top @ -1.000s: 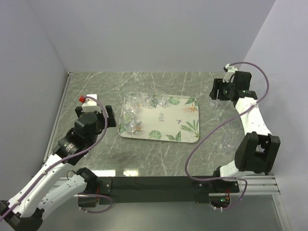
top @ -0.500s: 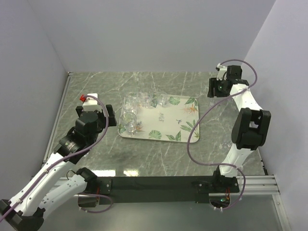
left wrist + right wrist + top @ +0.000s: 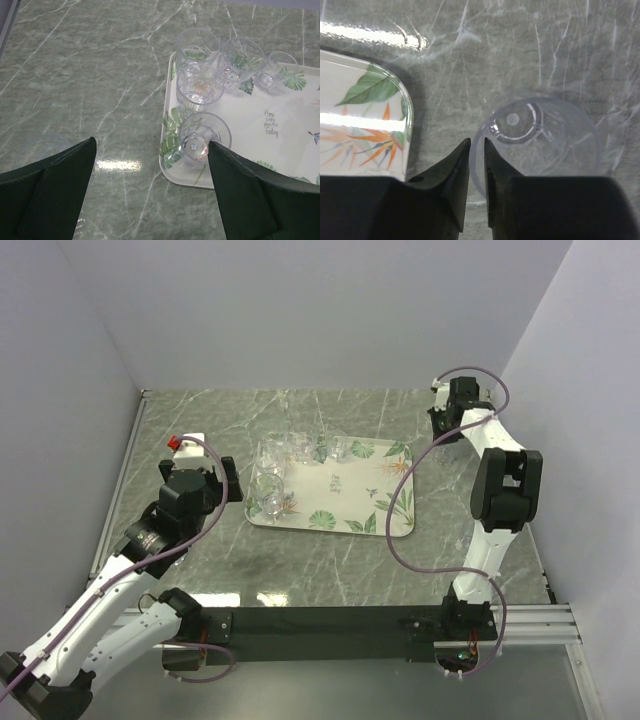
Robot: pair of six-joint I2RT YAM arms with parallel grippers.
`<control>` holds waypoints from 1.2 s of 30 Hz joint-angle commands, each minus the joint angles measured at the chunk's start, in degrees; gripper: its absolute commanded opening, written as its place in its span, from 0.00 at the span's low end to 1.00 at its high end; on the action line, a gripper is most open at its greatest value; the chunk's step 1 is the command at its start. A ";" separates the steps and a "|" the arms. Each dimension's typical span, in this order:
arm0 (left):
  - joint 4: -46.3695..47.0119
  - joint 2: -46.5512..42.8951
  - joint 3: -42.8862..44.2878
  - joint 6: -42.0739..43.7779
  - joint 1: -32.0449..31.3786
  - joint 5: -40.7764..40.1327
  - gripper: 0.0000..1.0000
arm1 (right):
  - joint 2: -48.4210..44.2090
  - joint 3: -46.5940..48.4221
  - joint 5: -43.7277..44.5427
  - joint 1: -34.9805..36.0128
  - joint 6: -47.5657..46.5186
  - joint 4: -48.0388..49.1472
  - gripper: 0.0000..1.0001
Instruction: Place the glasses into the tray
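Standing wide apart, the dark fingers of the left gripper [image 3: 151, 145] hold nothing. Their bases are cut off at the bottom of its wrist view, and the left finger hides part of a faint round outline [image 3: 40, 147] on the green-grey marbled tabletop [image 3: 85, 65], too pale to identify for sure. Just ahead of the right finger lies the near-left corner of the flat cream-white rectangular tray [image 3: 280, 150] printed with green leaves and orange flowers. Five small clear drinking glasses [image 3: 199, 92] cluster at that end, reading mostly as glints, the nearest one [image 3: 202, 137] just inside the rim.

Farther off — beyond the tray's far right corner [image 3: 365, 130] — the right gripper [image 3: 476, 145] has its black fingers drawn almost together. Only a thin slit is left, and the near-left wall of one more clear round glass [image 3: 545, 150] runs into it, so it pinches that glass by the rim. This glass stands on the tabletop just to the right of the tray, outside it, with its near edge hidden behind the fingers. From above, the gripper [image 3: 440, 430] covers it.

Compared with a second ago, the right arm has folded in and reached farther back and left, and its fingers have narrowed — the left arm and the glasses in the tray look unchanged.
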 commanded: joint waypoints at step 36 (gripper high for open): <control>2.08 -0.95 -0.21 0.42 0.74 -0.12 1.00 | -7.81 0.00 -16.53 19.03 -14.01 -3.98 0.00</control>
